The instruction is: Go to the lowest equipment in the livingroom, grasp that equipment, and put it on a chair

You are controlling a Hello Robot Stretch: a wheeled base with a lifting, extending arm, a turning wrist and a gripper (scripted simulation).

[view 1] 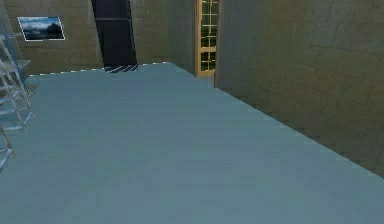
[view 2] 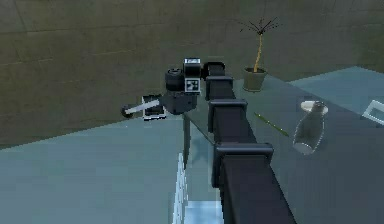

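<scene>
While bare floor (view 1: pixel 150 140) stretches ahead, a wall (view 1: pixel 300 70) lines the forward view's right.

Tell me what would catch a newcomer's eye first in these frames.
The dark arm runs up the arm side view's middle, its pincer pointing left before the olive wall. Right of it stands a clear glass vase, with a potted plant beyond. The forward view shows a glazed wooden door at top centre.
</scene>
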